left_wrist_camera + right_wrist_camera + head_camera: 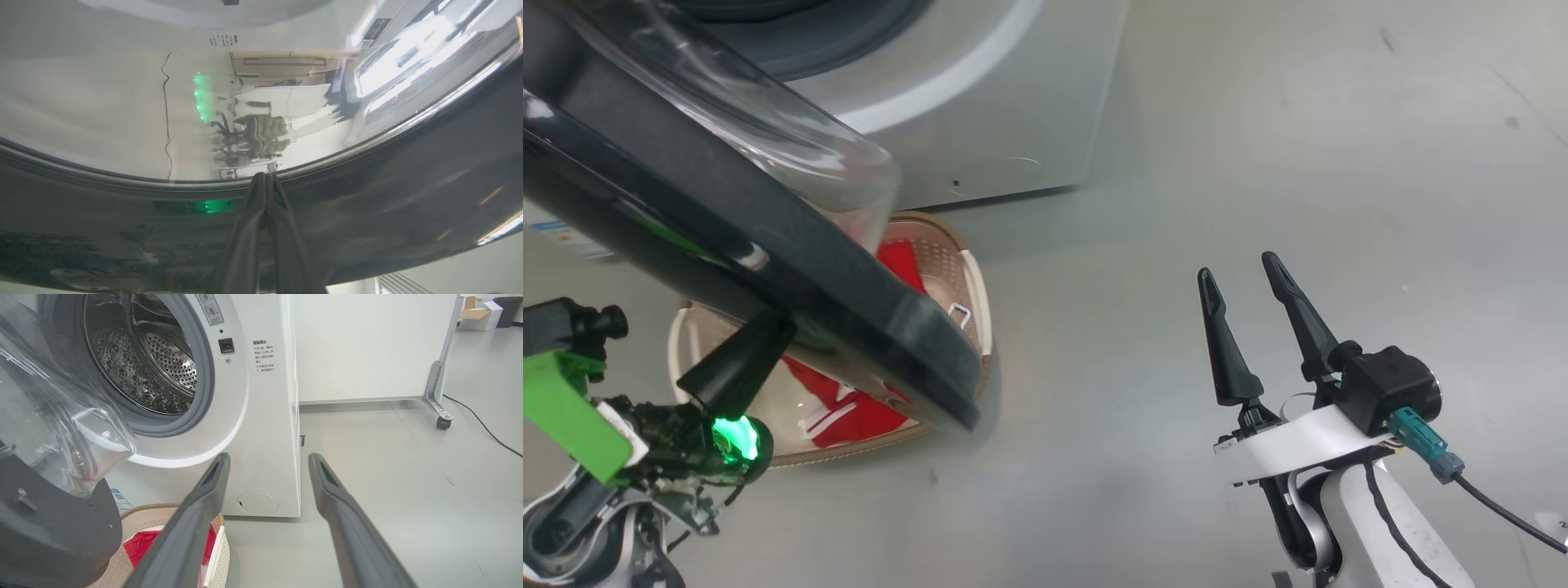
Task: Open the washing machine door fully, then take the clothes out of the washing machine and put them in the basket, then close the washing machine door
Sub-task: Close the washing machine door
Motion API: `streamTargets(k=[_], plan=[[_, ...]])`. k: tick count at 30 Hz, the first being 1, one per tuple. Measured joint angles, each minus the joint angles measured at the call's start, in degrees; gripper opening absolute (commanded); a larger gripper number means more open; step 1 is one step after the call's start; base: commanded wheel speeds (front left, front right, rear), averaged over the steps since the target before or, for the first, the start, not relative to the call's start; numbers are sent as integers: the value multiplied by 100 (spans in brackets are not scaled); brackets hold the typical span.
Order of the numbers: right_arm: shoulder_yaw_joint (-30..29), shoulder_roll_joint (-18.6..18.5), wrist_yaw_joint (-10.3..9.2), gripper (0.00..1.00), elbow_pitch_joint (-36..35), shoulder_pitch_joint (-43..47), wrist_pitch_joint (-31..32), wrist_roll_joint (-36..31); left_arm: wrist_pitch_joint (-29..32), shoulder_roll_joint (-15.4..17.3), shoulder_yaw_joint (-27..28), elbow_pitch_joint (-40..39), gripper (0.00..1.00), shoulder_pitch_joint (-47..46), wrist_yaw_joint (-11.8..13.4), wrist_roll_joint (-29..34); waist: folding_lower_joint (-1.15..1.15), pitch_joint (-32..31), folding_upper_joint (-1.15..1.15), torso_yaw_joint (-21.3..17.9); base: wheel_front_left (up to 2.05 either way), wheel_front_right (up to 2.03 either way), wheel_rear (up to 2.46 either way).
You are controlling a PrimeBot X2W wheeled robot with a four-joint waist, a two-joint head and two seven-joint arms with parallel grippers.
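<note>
Left wrist view puts the left gripper (265, 179) hard up against the door (792, 245). Its two fingers are pinched together with nothing between them, and the tips seem to rest on the glossy black rim (388, 228), just below the glass (122, 102). The door hangs partly open, out over the basket (980, 302), where the red clothes (849, 416) lie. Behind it the washer (265, 416) shows a drum (135, 367) that looks empty, so I'd say closing is what's left.

The door looks stiff, fairly heavy and hinged, something to push rather than grab. That polished rim looks slick, so pinched tips could skid. I'd press squarely on the rim near its free edge and keep off the bulging glass, the part that looks breakable. The right gripper (1237, 265) hangs spread wide and empty over the floor (1258, 122), well apart from the door.
</note>
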Motion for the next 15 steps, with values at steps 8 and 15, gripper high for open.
streamTargets(k=[8, 15], plan=[[100, 3, -97, 100, -38, -75, -1, 110, -185, 3, 77, 382, 0, -581, -1, 49, 0, 166, 0, -603, 0, 0, 0], [182, 4, -149, 100, -127, -188, -1, 283, -391, 68, 188, 700, 0, -1225, 32, 136, 0, 359, 0, -955, 0, 0, 0]])
